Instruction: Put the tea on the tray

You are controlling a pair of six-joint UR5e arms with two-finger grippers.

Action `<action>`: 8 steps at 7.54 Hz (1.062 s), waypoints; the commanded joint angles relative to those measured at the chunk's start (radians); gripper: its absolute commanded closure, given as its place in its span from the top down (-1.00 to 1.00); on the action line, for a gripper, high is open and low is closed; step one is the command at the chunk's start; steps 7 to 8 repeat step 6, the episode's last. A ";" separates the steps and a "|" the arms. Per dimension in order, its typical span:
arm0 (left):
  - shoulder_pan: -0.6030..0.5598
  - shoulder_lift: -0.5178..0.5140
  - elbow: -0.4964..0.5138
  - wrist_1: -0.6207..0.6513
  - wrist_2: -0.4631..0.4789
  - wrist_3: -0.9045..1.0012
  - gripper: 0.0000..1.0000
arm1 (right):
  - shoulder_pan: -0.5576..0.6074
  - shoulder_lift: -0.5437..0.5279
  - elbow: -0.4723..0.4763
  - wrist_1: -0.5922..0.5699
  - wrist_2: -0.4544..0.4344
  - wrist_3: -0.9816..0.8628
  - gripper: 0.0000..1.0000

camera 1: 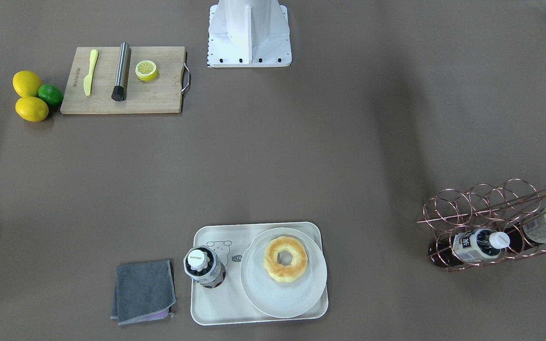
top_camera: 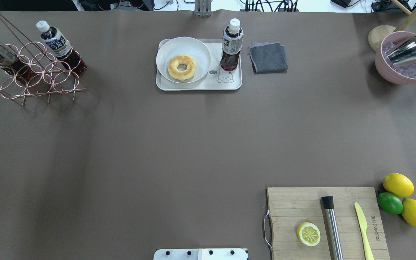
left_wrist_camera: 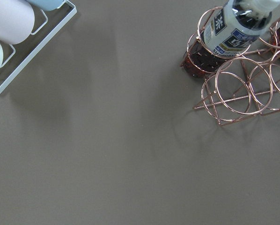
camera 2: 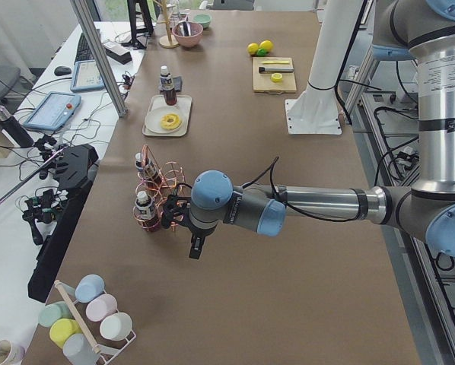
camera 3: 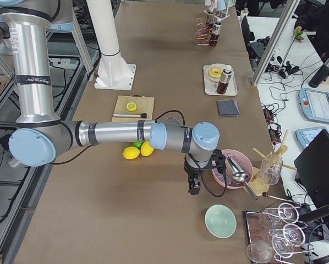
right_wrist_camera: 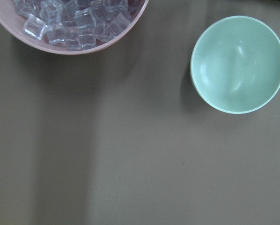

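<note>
The tea (top_camera: 232, 45), a clear bottle of dark reddish-brown drink with a white cap, stands upright on the cream tray (top_camera: 197, 86) beside the bear drawing. It also shows in the front view (camera 1: 203, 266) on the tray (camera 1: 216, 310). No gripper touches it. My left gripper (camera 2: 195, 253) hangs above the table beside the copper rack, far from the tray. My right gripper (camera 3: 194, 190) hangs near the pink ice bowl. Both show only in the side views, so I cannot tell whether they are open or shut.
A white plate (top_camera: 199, 47) with a doughnut (top_camera: 182, 67) fills the tray's other half. A grey cloth (top_camera: 268, 57) lies beside the tray. The copper rack (top_camera: 31, 76) holds two more bottles. A cutting board (top_camera: 302, 206), lemons, a pink ice bowl (right_wrist_camera: 70, 47) and a green bowl (right_wrist_camera: 237, 63) are around.
</note>
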 commanded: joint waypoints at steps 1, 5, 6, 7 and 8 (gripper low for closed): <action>-0.004 0.002 -0.008 0.000 0.000 0.000 0.96 | -0.001 0.000 -0.003 0.000 0.004 -0.001 1.00; -0.004 0.003 -0.005 0.000 0.002 -0.002 0.96 | -0.001 0.000 0.002 0.000 0.006 -0.027 1.00; -0.004 0.007 -0.005 0.000 0.000 -0.002 0.96 | -0.001 0.001 0.005 0.002 0.007 -0.027 1.00; -0.004 0.007 -0.005 0.000 0.000 -0.002 0.96 | -0.001 0.001 0.005 0.002 0.007 -0.027 1.00; -0.004 0.007 -0.005 0.000 0.000 -0.002 0.96 | -0.001 0.001 0.005 0.002 0.007 -0.027 1.00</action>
